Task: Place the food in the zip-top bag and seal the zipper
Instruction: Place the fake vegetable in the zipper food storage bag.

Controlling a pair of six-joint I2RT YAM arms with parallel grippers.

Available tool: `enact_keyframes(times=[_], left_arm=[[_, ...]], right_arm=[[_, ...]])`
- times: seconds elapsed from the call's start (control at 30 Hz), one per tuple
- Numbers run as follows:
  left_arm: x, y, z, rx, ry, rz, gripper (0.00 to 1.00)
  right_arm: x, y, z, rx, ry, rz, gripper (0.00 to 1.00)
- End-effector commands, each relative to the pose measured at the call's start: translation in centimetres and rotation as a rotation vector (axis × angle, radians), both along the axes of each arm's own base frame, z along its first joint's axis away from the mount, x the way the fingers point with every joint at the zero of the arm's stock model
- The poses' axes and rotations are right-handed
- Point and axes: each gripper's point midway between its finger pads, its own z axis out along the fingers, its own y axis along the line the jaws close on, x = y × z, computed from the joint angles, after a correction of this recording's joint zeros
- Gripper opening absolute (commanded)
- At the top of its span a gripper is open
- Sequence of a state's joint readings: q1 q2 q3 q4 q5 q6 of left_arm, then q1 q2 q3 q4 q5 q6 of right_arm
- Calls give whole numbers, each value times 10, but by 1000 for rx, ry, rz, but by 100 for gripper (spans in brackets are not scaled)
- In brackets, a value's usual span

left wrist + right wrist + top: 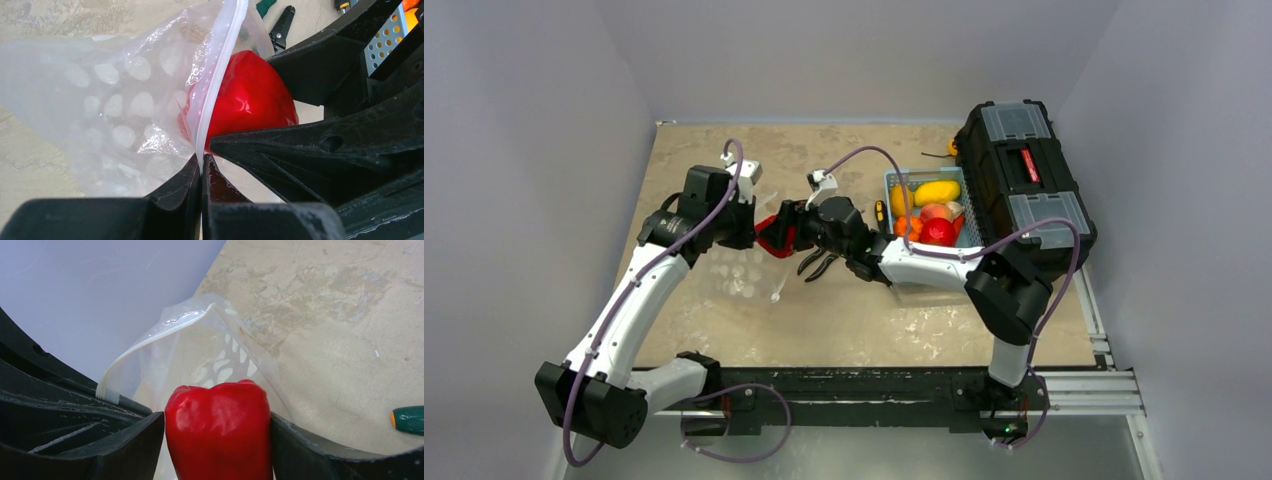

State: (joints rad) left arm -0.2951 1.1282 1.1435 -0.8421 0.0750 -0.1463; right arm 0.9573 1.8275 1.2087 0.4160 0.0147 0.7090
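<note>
My right gripper (217,432) is shut on a glossy red toy pepper (218,430) and holds it at the open mouth of the clear polka-dot zip-top bag (200,347). My left gripper (202,162) is shut on the bag's whitish zipper strip (217,75), holding the mouth edge up. In the left wrist view the pepper (245,97) sits just behind the zipper, partly inside the bag (110,100). From above, both grippers meet at the pepper (776,235); the bag (739,270) trails toward me on the table. More food (936,192) lies in the basket.
A light blue basket (892,180) holds yellow, orange and red toy pieces at the right. A black toolbox (1022,170) stands beyond it. Black pliers (817,266) lie under the right wrist. A green-handled tool (409,420) lies on the table.
</note>
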Motion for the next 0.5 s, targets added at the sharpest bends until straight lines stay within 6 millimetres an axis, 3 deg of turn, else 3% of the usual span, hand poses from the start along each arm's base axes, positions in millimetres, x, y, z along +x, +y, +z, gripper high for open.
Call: enact_keyframes(times=[0.0, 0.2, 0.47], left_arm=[[4, -4, 12, -35, -56, 2, 0], [5, -3, 10, -28, -52, 9, 0], [7, -1, 7, -15, -43, 21, 0]], right_arm=[[3, 0, 28, 28, -61, -15, 75], [-7, -6, 35, -7, -98, 31, 83], [-14, -40, 73, -14, -175, -23, 82]])
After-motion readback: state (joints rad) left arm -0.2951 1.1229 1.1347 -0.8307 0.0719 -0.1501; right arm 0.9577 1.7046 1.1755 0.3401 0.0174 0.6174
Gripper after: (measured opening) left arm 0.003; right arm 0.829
